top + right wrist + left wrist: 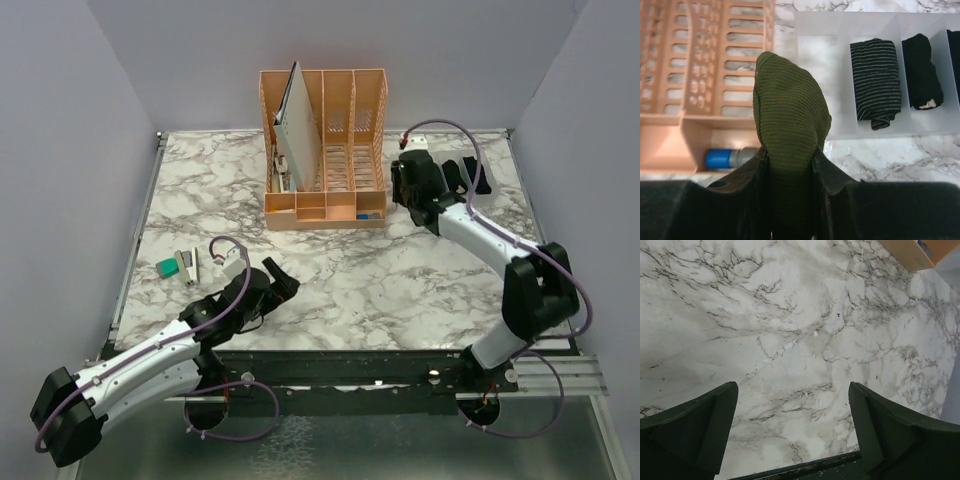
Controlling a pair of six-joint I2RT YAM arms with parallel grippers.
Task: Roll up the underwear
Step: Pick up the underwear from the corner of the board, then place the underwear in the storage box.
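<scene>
Near the front edge, the left pincer [792, 390] is hanging with jaws wide apart over bare bench [790, 315], gripping nothing. Farther back, the right pincer [788, 155] is clamping the rolled green underwear [790, 100] near the clear tray [825, 60], where a striped roll [875, 82] and a black roll [921, 70] are lying in separate slots. Stowing seems to be under way, calling for a careful lowering into the empty slot beside the striped one.

Ahead of the left tool [792, 405], bare counter [790, 315] lies open. The peach organizer [705, 75] stands left of the right tool [790, 160]; ahead, one tray [827, 75] compartment seems free, rolls [876, 82] filling those rightward.
</scene>
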